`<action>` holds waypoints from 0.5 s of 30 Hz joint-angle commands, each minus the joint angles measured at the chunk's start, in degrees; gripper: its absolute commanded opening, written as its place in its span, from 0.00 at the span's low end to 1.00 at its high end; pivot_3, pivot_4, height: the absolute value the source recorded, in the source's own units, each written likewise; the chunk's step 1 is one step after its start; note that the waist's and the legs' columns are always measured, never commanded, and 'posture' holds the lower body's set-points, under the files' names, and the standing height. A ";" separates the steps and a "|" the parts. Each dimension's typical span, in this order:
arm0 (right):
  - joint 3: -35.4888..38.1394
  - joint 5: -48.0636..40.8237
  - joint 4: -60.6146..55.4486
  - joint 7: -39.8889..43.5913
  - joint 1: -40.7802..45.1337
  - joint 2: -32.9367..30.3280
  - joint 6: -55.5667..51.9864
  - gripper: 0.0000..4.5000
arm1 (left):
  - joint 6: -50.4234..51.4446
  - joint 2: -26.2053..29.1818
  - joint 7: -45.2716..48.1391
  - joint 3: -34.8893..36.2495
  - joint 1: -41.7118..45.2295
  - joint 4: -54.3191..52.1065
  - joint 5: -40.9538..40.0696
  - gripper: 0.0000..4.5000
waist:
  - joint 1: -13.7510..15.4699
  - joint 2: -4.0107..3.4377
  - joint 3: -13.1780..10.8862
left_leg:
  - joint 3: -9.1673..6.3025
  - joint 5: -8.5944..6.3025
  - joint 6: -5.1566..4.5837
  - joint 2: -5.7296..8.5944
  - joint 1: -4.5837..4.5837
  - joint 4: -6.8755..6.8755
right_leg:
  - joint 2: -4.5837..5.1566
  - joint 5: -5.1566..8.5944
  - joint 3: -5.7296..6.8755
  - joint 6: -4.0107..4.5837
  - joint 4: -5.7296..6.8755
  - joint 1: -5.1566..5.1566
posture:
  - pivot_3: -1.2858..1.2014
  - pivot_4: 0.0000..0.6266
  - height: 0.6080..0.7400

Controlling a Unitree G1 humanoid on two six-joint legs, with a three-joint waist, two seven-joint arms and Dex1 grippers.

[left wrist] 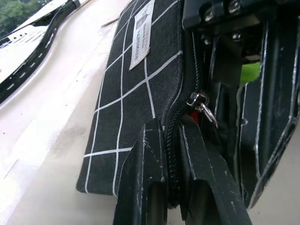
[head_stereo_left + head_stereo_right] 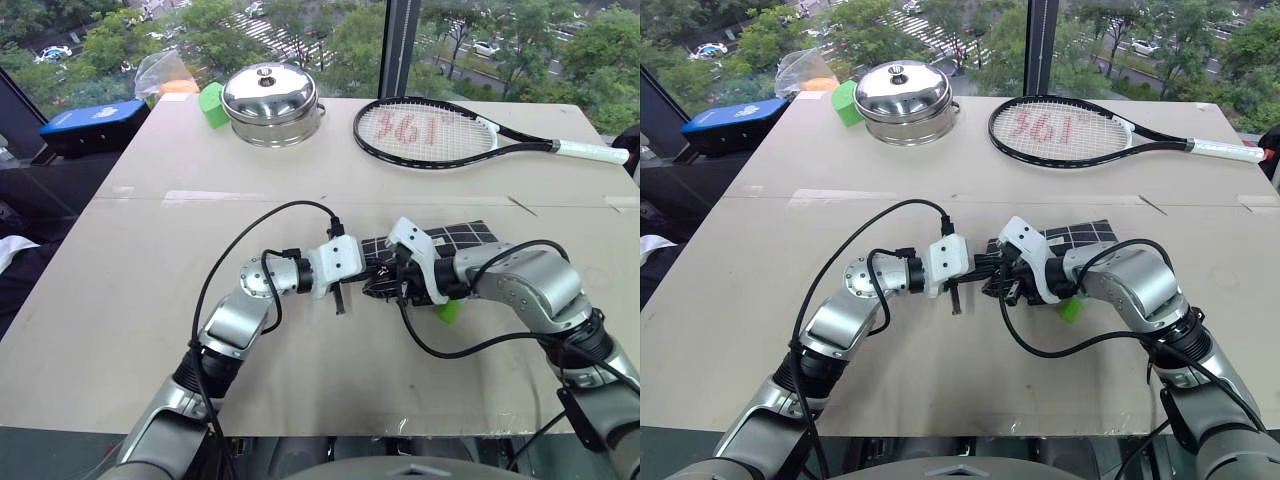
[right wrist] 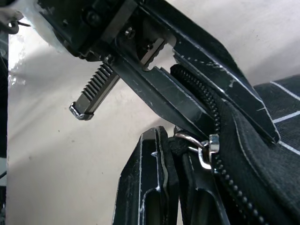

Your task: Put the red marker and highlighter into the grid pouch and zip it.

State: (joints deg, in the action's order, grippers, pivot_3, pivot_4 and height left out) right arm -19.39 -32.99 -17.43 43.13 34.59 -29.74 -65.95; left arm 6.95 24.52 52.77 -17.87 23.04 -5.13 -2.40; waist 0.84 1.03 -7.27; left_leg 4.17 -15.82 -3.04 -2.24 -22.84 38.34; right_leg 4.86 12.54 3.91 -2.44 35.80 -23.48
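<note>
Between the two grippers, near the middle of the pale table [image 2: 120,300], lies the grid pouch [image 2: 462,237], a flat black fabric case crossed with white lines and carrying a small white label [image 1: 142,33]. Its zipper [image 1: 176,126] runs along the edge that faces the grippers, and a sliver of red shows in the gap just beside the metal slider [image 1: 198,100]. The left gripper [image 2: 366,277] reaches in from the pouch's near end with its fingers [image 1: 145,178] clamped tight on the zipper edge of the fabric. The right gripper [image 2: 392,283] comes from the opposite side, tilted downward, its fingers [image 3: 150,183] pinched closed at the slider's pull ring [image 3: 199,150], so the two sets of fingertips nearly meet. Just behind the right gripper's wrist, a bit of lime green, the highlighter [image 2: 449,311], peeks out on the table beside the pouch. Farther beyond both grippers, toward the window, rest a black tennis racket [image 2: 440,132] and a lidded steel pot [image 2: 271,104], with a green block [image 2: 212,103] touching the pot's left side and a blue case [image 2: 92,123] off past the table's edge.
</note>
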 commanded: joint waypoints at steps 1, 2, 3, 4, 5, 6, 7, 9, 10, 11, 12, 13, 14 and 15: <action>0.62 -1.77 -3.37 2.10 -0.82 -0.15 1.09 0.01 | -0.32 -1.40 -0.82 -0.06 1.38 -1.24 -0.64 0.00 | -0.06 0.00 0.00 | 0.00 0.00 0.00 0.00 0.00 0.00 | 0.00 0.00 0.00 0.00 0.00 0.00 | 0.52 0.24 1.00; 0.77 -1.80 -3.46 2.07 -0.97 -0.22 1.06 0.01 | -0.16 -1.43 -0.79 -0.06 1.50 -1.37 -0.66 0.00 | -0.09 0.00 0.00 | 0.00 0.00 0.00 0.00 0.00 0.00 | 0.00 0.00 0.00 0.00 0.00 0.00 | 0.52 0.24 1.00; 0.91 -1.78 -3.52 1.97 -1.10 -0.24 1.03 0.01 | -0.06 -1.47 -0.77 -0.06 1.57 -1.46 -0.67 0.00 | -0.09 0.00 0.00 | 0.00 0.00 0.00 0.00 0.00 0.00 | 0.00 0.00 0.00 0.00 0.00 0.00 | 0.52 0.24 1.00; 1.23 -1.41 -3.56 1.72 -1.36 -0.28 1.73 0.01 | 0.41 -1.72 -0.87 0.02 1.50 -1.51 -0.94 0.00 | -0.10 0.00 0.00 | -0.01 0.00 0.00 0.00 0.00 0.00 | -0.01 0.00 0.00 0.00 0.01 0.00 | 0.52 0.24 1.00; 2.55 -1.09 -3.17 0.89 -1.83 -0.06 2.46 0.01 | 1.15 -2.01 -1.07 0.29 1.37 -1.70 -1.40 0.00 | -0.09 0.00 0.00 | -0.01 0.00 0.00 0.00 0.01 0.00 | -0.02 0.00 0.00 0.00 0.01 0.00 | 0.52 0.24 1.00; 3.55 -0.90 -2.94 0.31 -2.22 0.05 2.99 0.01 | 1.75 -2.25 -1.23 0.46 1.27 -1.91 -1.69 0.00 | 0.00 0.00 0.00 | -0.01 0.00 0.00 0.00 0.01 0.00 | -0.02 0.00 0.00 0.00 0.02 0.00 | 0.52 0.24 1.00; 5.53 -1.50 -4.18 -0.13 -3.52 -0.51 2.98 0.07 | 2.52 -2.32 -1.33 0.92 1.19 -2.12 -2.11 0.00 | 0.01 0.00 0.00 | -0.02 0.00 0.00 0.01 0.01 0.00 | -0.02 0.00 0.01 0.00 0.02 0.00 | 0.52 0.24 1.00; 8.73 -2.78 -7.63 -0.76 -6.12 -1.87 2.10 0.19 | 3.65 -2.25 -1.45 1.63 1.10 -2.49 -2.71 0.00 | 0.09 0.01 0.01 | -0.04 0.00 0.00 0.00 -0.01 0.00 | 0.00 0.00 0.03 0.00 0.01 0.01 | 0.52 0.24 1.00; 10.58 -3.80 -10.15 -0.91 -7.81 -2.87 1.34 0.30 | 4.13 -2.13 -1.53 1.93 1.02 -2.71 -3.04 0.00 | 0.12 0.01 0.00 | -0.04 0.00 0.00 -0.01 -0.02 0.01 | 0.01 0.00 0.03 -0.01 0.00 0.01 | 0.52 0.24 1.00; 12.75 -4.92 -13.40 -0.83 -10.02 -4.30 0.99 0.38 | 5.01 -2.11 -1.75 2.38 0.95 -2.88 -3.61 0.00 | 0.19 0.01 0.00 | -0.05 0.00 0.00 -0.01 -0.04 0.00 | 0.03 0.00 0.03 -0.01 -0.01 0.01 | 0.52 0.24 1.00; 14.28 -5.81 -15.70 -0.85 -11.60 -5.31 0.77 0.38 | 5.68 -2.09 -1.92 2.68 0.92 -3.01 -4.03 0.00 | 0.15 0.02 0.00 | -0.05 0.00 0.00 -0.01 -0.06 0.00 | 0.05 0.00 0.04 -0.01 -0.02 0.01 | 0.52 0.24 1.00; 18.83 -9.68 -18.68 -1.34 -14.05 -5.28 -0.50 0.38 | 5.99 -1.90 -1.96 2.90 0.89 -3.11 -4.25 0.00 | 0.04 0.02 0.00 | -0.06 0.00 0.00 -0.01 -0.06 0.01 | 0.07 0.00 0.04 -0.02 -0.02 0.01 | 0.52 0.24 1.00; 24.12 -14.17 -21.40 -2.08 -16.49 -5.14 -1.81 0.35 | 6.11 -1.76 -1.91 3.12 0.92 -3.02 -4.35 0.00 | 0.01 0.03 0.00 | -0.05 0.00 0.00 0.00 -0.05 0.01 | 0.06 0.00 0.03 -0.02 -0.03 0.01 | 0.52 0.24 1.00; 28.20 -17.17 -23.41 -3.19 -18.32 -4.93 -2.92 0.27 | 6.15 -1.61 -1.88 3.19 0.90 -3.04 -4.40 0.00 | 0.03 0.03 -0.01 | -0.07 0.00 0.00 -0.01 -0.04 0.00 | 0.06 0.00 0.03 -0.02 -0.03 0.02 | 0.52 0.24 1.00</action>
State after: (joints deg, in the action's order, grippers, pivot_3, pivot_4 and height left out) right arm 1.47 -43.87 -35.54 41.14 17.26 -34.87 -67.41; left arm 13.27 22.82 51.05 -15.78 23.56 -5.98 -5.80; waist 0.87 1.06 -7.28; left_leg 4.08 -15.82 -3.04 -2.26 -22.85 38.33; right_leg 4.91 12.54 3.95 -2.46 35.77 -23.44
